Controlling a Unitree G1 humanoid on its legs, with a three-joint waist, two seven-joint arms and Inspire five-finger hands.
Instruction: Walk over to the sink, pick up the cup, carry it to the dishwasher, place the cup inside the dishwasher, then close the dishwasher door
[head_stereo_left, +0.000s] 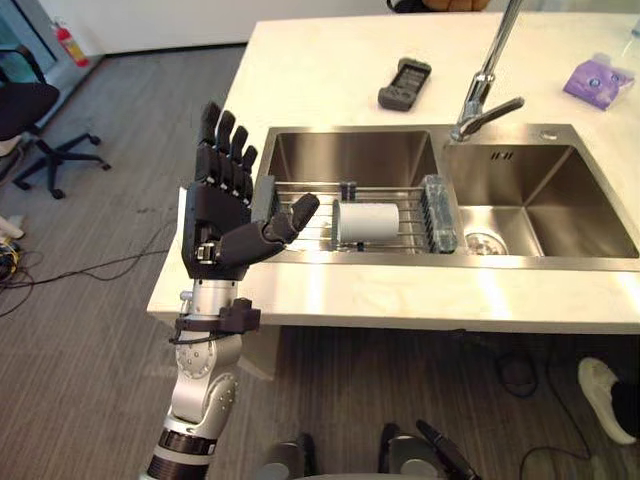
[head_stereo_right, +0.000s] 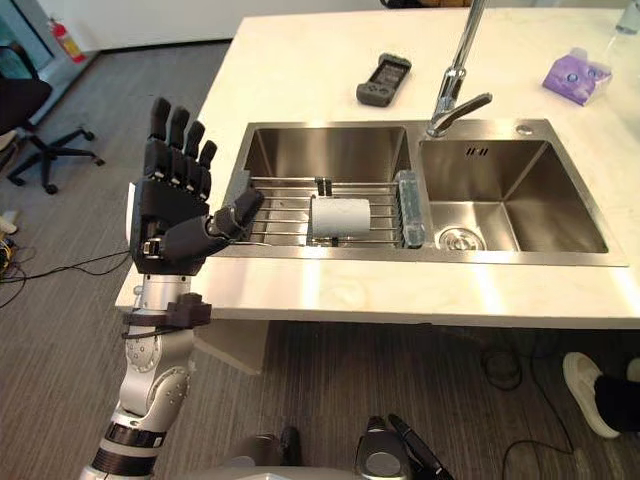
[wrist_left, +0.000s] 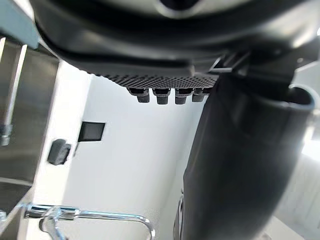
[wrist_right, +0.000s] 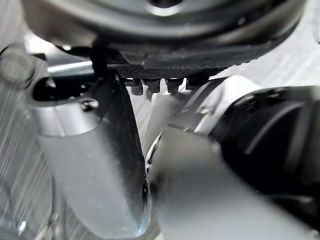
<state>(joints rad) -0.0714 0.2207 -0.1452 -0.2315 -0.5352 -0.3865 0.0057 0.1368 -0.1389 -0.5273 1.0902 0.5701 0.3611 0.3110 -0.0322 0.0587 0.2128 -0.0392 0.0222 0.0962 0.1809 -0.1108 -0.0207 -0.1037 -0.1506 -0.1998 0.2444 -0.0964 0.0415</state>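
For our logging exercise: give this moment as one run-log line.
left hand: open, raised by sink | cup: lying sideways on rack, untouched | step: pick-up pending

Brushed metal sink (head_stereo_left: 350, 155), glossy smooth counter (head_stereo_left: 330, 70), matt white cup (head_stereo_left: 368, 222)

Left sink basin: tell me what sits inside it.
A wire rack spans it, bearing a white cup on its side, with its grey plastic end piece beside the divider. What lies beneath them is covered.

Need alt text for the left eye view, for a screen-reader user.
The robot's left hand is raised open beside a double steel sink, holding nothing. A white cup lies on its side on a wire rack across the left basin; a faucet and a dark handheld device sit behind on the pale counter.
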